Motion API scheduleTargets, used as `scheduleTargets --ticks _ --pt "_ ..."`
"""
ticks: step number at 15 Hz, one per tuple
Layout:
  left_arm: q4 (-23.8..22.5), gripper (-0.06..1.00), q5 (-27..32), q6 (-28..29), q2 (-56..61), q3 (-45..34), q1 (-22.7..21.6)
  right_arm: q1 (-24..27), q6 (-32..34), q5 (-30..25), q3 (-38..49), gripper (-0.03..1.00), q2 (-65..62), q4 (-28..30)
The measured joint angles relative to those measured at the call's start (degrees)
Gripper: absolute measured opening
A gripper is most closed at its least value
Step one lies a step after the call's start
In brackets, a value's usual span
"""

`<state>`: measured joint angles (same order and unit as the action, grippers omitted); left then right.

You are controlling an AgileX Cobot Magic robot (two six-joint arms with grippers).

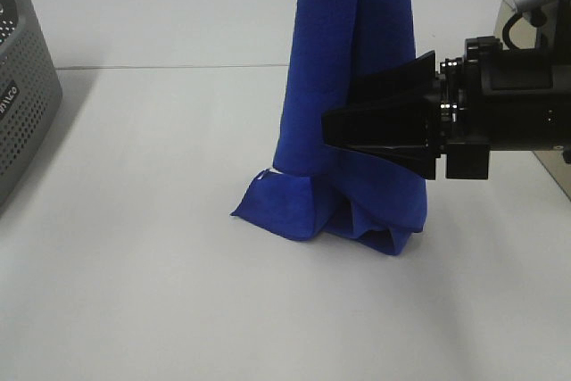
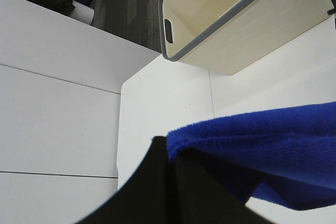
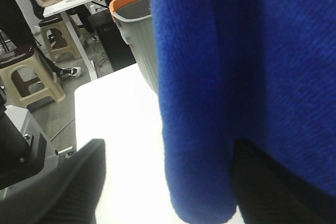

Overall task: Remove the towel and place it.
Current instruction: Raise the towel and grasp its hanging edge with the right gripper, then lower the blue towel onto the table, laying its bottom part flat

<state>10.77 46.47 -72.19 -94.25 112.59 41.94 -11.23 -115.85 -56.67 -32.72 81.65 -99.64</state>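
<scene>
The royal-blue towel (image 1: 348, 42) hangs in a long bunched column from above the top of the exterior view. Its lower end rests crumpled on the white table (image 1: 134, 292). My left gripper (image 2: 173, 171) is out of the exterior view. In its wrist view it is shut on the towel's upper edge (image 2: 273, 140). My right gripper (image 1: 335, 131) reaches in from the right at mid-height of the hanging towel. Its jaws are spread wide, with a fold of the towel (image 3: 236, 77) hanging between the fingers (image 3: 58, 187).
The grey perforated basket (image 1: 22, 104) stands at the table's far left edge; it also shows in the right wrist view (image 3: 134, 30) with an orange rim. A beige bin with a grey rim (image 2: 236, 19) stands on the table. People and stools stand beyond the table.
</scene>
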Motion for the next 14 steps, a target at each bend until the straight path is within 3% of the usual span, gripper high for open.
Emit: scheduleTargets --ticks 9,12,14 --pt "2.7 0.0 0.0 0.0 0.0 0.0 0.0 0.0 -0.5 0.7 -6.5 0.63 6.6 0.0" --pt "2.7 0.0 0.0 0.0 0.0 0.0 0.0 0.0 -0.3 0.5 -6.5 0.54 7.7 0.0" --pt "2.7 0.0 0.0 0.0 0.0 0.0 0.0 0.0 0.2 -0.7 -6.5 0.39 7.7 0.0"
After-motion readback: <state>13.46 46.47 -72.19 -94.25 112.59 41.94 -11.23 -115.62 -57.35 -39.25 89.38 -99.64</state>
